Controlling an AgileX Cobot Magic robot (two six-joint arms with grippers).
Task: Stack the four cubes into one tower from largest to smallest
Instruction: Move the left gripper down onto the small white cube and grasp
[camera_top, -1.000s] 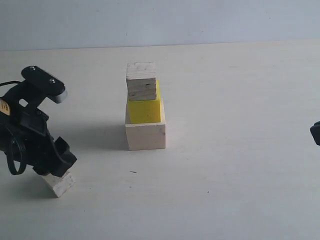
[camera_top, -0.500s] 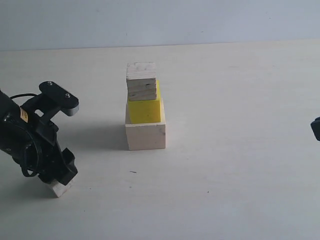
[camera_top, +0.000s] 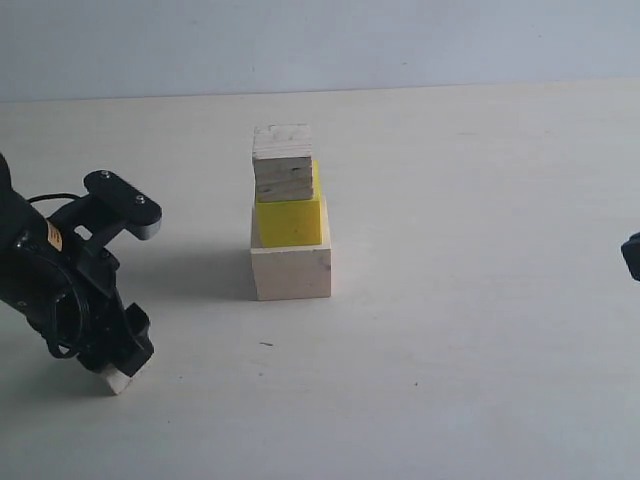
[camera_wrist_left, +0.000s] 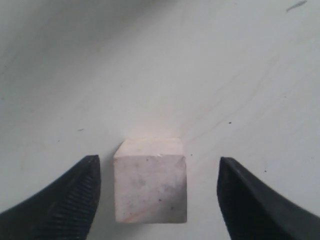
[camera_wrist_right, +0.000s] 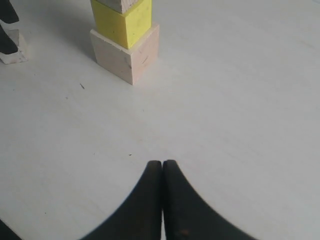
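Note:
Mid-table stands a tower of three cubes: the large pale wood cube (camera_top: 290, 272) at the bottom, the yellow cube (camera_top: 290, 220) on it, the layered-grain wood cube (camera_top: 283, 165) on top. The smallest whitish cube (camera_top: 120, 380) rests on the table at the front left. My left gripper (camera_top: 116, 362) is down over it and open; in the left wrist view the whitish cube (camera_wrist_left: 150, 187) sits between the two fingers with a gap on each side, nearer one of them. My right gripper (camera_wrist_right: 162, 163) is shut on nothing, well back from the tower (camera_wrist_right: 127, 52).
The pale tabletop (camera_top: 470, 330) ends at a grey-blue wall behind. Only a dark tip of the right arm (camera_top: 631, 258) shows at the right edge of the exterior view. The left arm's black body and cable (camera_top: 50, 290) stand left of the tower.
The left arm has sunk and shifted slightly right over the small whitish cube, so its fingers now cover most of it. The tower and the right arm have stayed put.

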